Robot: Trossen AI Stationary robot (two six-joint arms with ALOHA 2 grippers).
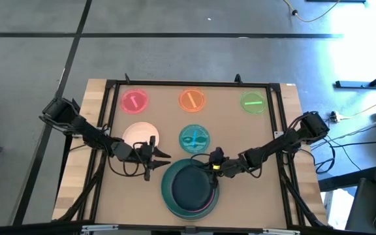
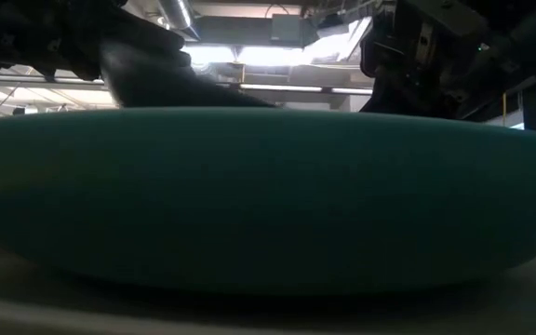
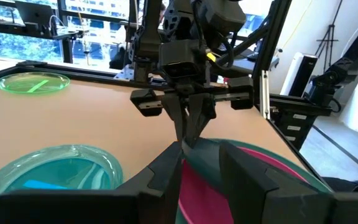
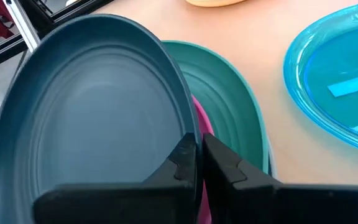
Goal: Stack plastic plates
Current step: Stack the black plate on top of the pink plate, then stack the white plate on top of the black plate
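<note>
Right end effector pinches the smooth ribbed rim of the round grey plate above the teal plate

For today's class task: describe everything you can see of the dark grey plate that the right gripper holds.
The dark grey plate is round, large, smooth plastic with faint concentric rings. It is tilted above the teal plate, with a magenta plate showing between them. The right gripper pinches its rim, fingers nearly shut. In the high view it sits near the table's front edge, centred over the stack.
</note>
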